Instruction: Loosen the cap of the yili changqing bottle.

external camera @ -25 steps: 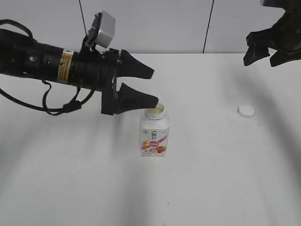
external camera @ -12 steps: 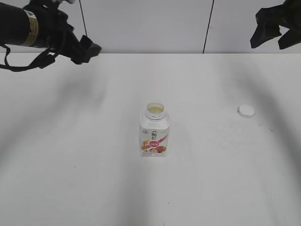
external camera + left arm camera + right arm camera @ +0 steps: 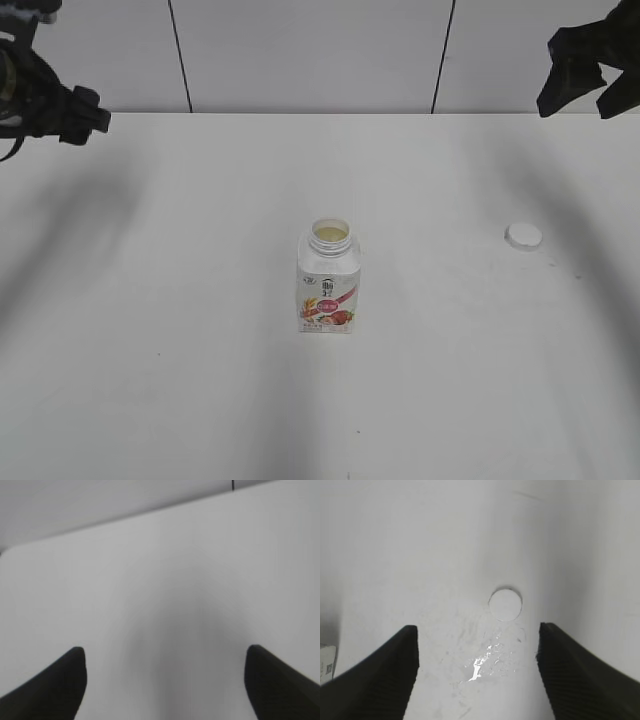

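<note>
Exterior view: bottle (image 3: 328, 277) stands uncapped mid-table (image 3: 200, 380), cap (image 3: 523, 236) lying well apart to its right; left gripper (image 3: 165, 680) and right gripper (image 3: 477, 655) both spread wide, holding nothing.

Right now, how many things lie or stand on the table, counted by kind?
Bottles: 1, the yili changqing bottle, open at the neck.
Caps: 1, the cap, lying apart on the table.
Total: 2.
</note>
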